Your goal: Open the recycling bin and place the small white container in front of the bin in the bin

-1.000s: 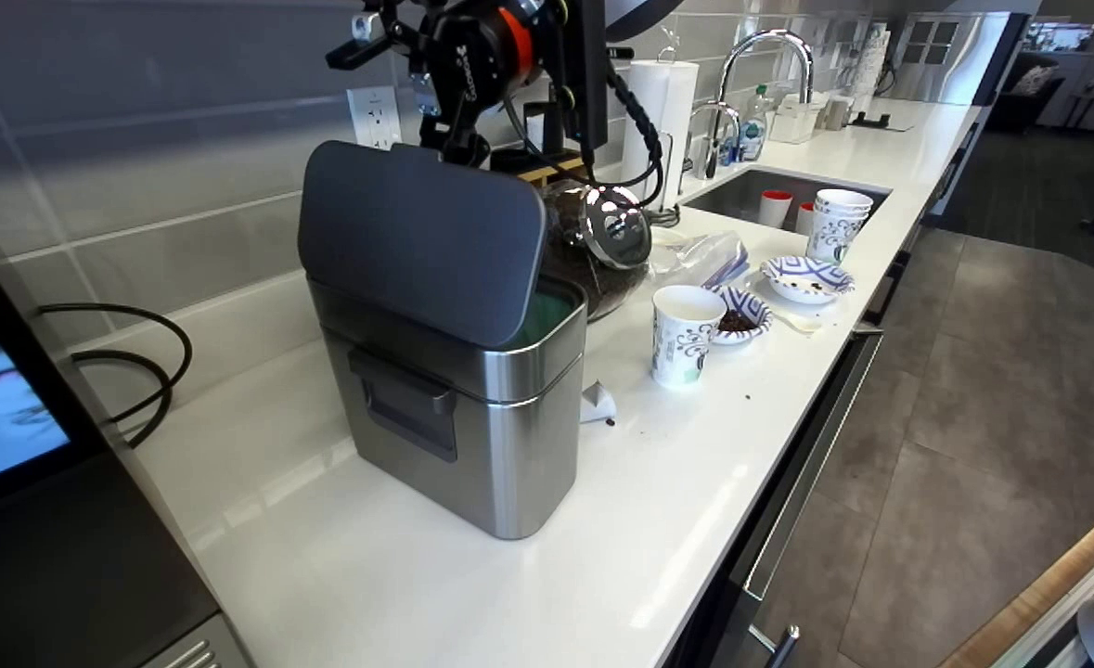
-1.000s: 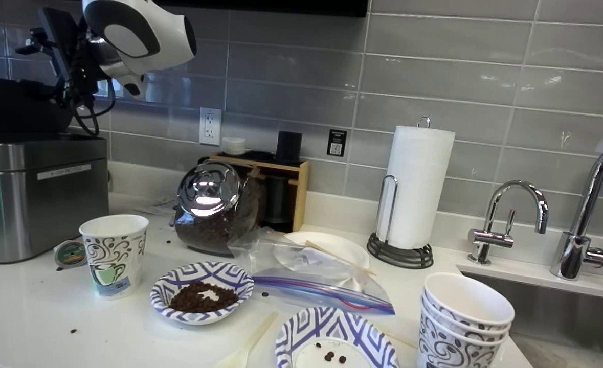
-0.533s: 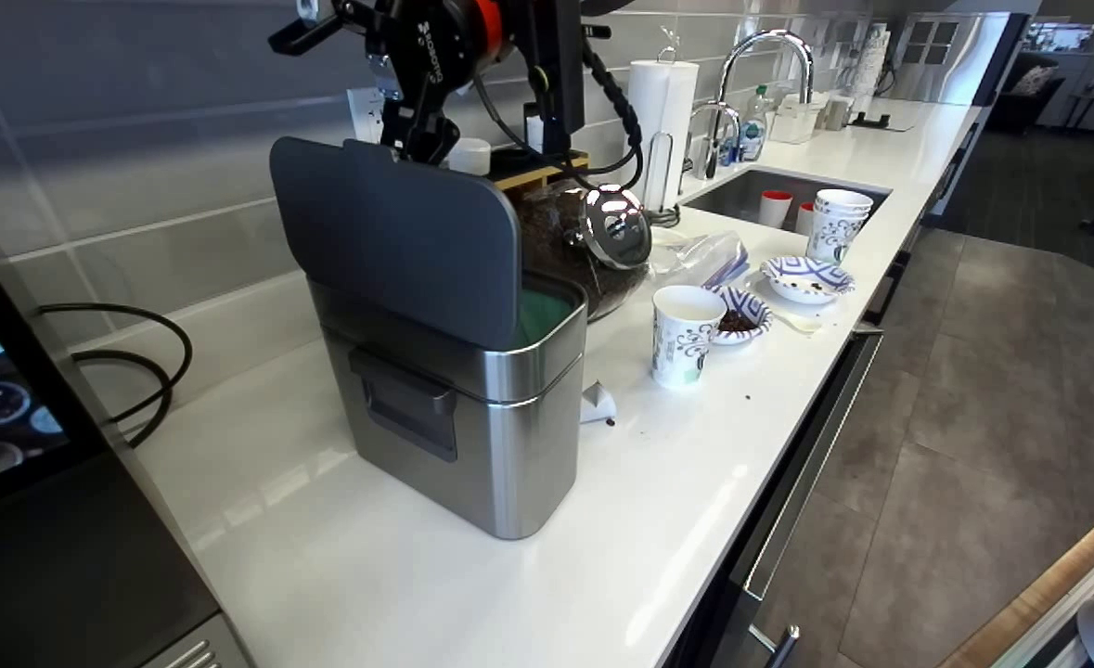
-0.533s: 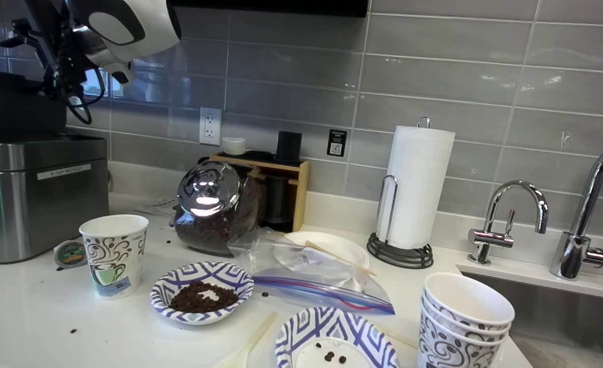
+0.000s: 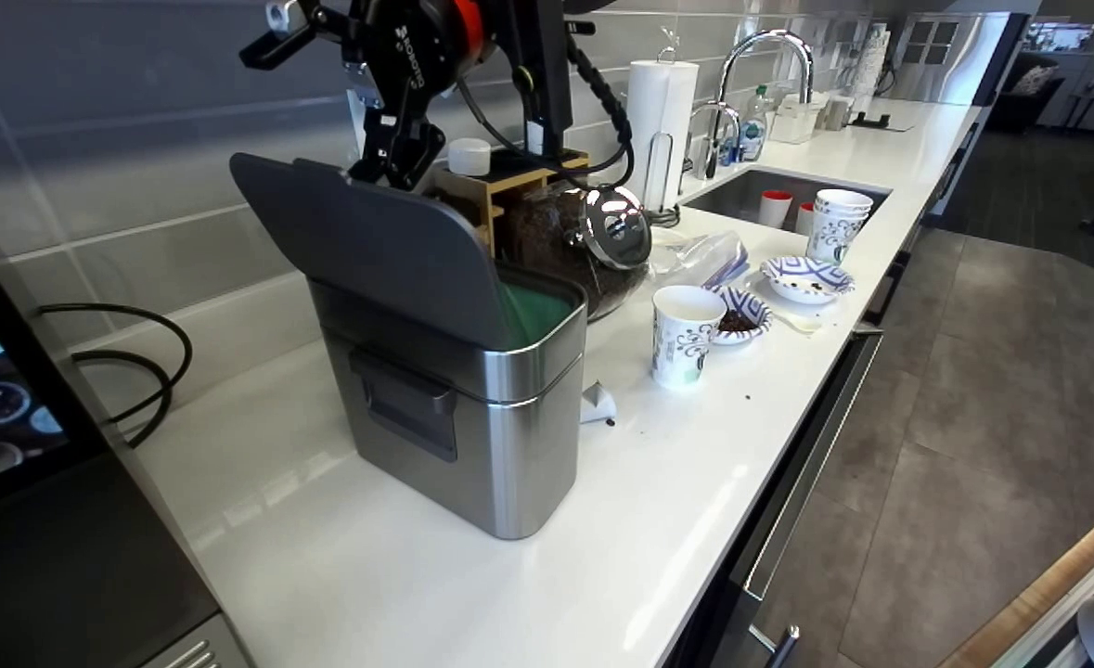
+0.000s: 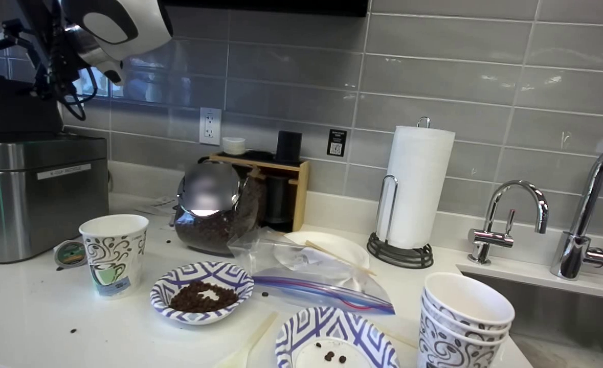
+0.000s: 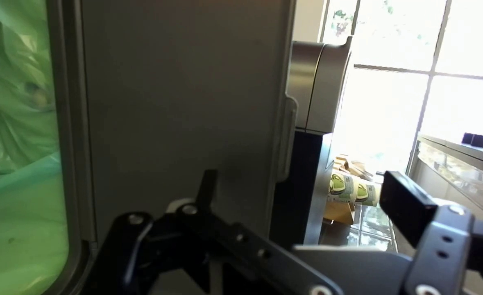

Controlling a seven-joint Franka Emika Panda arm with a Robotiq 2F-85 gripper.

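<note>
Claw spread wide and gripping nothing hangs by the raised lid of the recycling bin. Opening appears largely done; the small white container, tipped sideways on the desk just beside the bin, awaits pickup and drop-in.

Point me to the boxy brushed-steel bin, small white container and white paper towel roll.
Brushed-steel bin [image 5: 477,441]: in an exterior view, side wall.
Small white container [image 5: 597,405]: in an exterior view, white outer wall.
White paper towel roll [image 6: 418,188]: in an exterior view, paper's middle.
</note>
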